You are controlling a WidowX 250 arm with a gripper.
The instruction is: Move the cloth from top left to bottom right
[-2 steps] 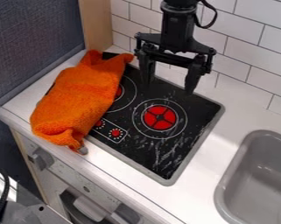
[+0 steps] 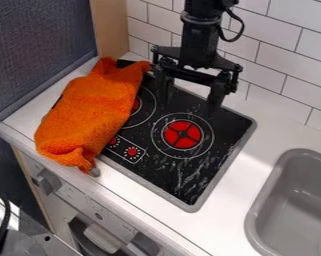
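Observation:
My gripper [image 2: 188, 106] hangs open over the back part of the black stove top, its two fingers pointing down and spread apart with nothing between them. The orange cloth [image 2: 92, 112] lies bunched in a long heap over the left side of the stove top and the white counter beside it, to the left of my gripper. Its lower end reaches the counter's front edge, and its upper end lies near the wooden panel. Gripper and cloth are apart.
The stove top [image 2: 179, 182] has a red burner [image 2: 183, 134] right of the cloth. A grey sink [image 2: 293, 200] is set into the counter at the right. A tiled wall [image 2: 276, 62] stands behind, with a wooden panel [image 2: 110, 30] at the back left.
My gripper has shifted slightly left and a little down, still open. The cloth has stayed where it was.

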